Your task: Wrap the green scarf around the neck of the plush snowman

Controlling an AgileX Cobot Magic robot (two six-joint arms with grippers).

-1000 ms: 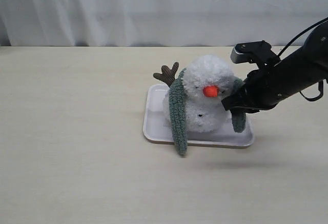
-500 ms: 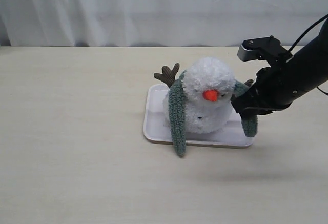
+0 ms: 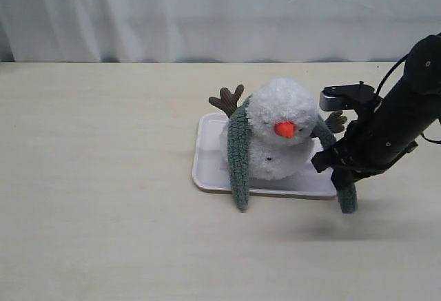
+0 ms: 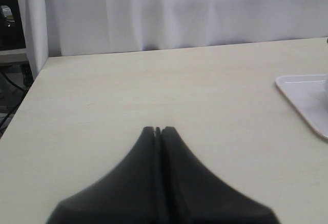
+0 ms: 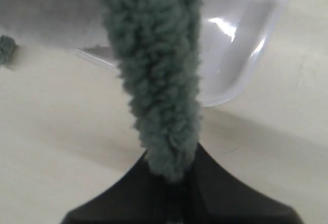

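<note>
Exterior view
- plush snowman: sits upright on a white tray in the middle of the surface, orange nose facing the camera.
- green scarf: draped behind the neck. One end hangs down the snowman's left-of-view side to the tray's front rim. The other slants down and off the tray's right corner.
- right tool: clamped on that slanting strand near its tip, which dangles just below the jaws over the surface.
- relation: the neck lies up and to the left of the right tool. The held strand's long axis runs straight between them.
- left arm: not visible here.

Left wrist view
- left tool: jaws pressed together, holding nothing, above bare surface.
- tray: only a corner shows, well away.

Right wrist view
- right tool: closed tight on the fuzzy scarf, which stretches away over the tray rim.

Judgement
- nearer arm: the right.
- next move: likely carry the held end leftward across the front of the neck, keeping the strand taut enough not to tip the snowman.
</note>
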